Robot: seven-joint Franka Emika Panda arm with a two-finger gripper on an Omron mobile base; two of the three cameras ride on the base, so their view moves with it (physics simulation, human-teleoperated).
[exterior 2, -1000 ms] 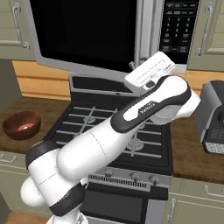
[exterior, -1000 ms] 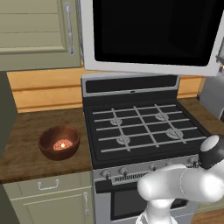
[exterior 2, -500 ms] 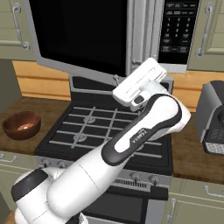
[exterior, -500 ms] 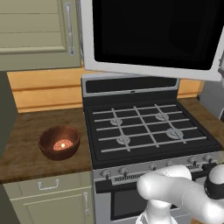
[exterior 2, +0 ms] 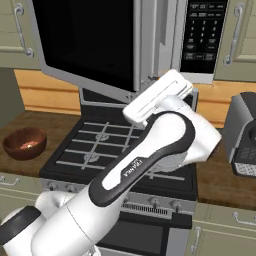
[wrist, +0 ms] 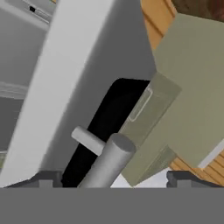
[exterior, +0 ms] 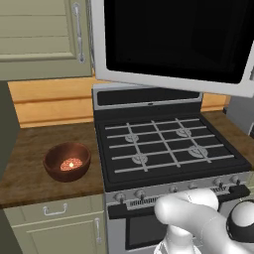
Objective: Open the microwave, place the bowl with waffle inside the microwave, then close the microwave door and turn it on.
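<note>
The microwave [exterior 2: 202, 35] hangs above the stove, its button panel at the right. The microwave door [exterior: 173, 39] stands swung out to the left, black glass facing me. In the hand view its silver bar handle [wrist: 105, 164] runs up between my gripper's [wrist: 111, 181] two dark fingertips [wrist: 43, 179], which stand wide apart and open on either side of it. My white arm [exterior 2: 150, 150] reaches up over the stove to the door's free edge. The reddish-brown bowl [exterior: 67, 161] sits on the wooden counter left of the stove, with the waffle [exterior: 71, 164] inside it.
A black-topped gas stove [exterior: 163, 146] lies below the door. Beige cabinets [exterior: 39, 34] hang at the upper left. A dark appliance [exterior 2: 245, 135] stands on the counter to the right. The open door overhangs the stove's back half.
The microwave door has swung further open to the left. My hand followed it down and left, and the fingers have spread apart off the handle.
</note>
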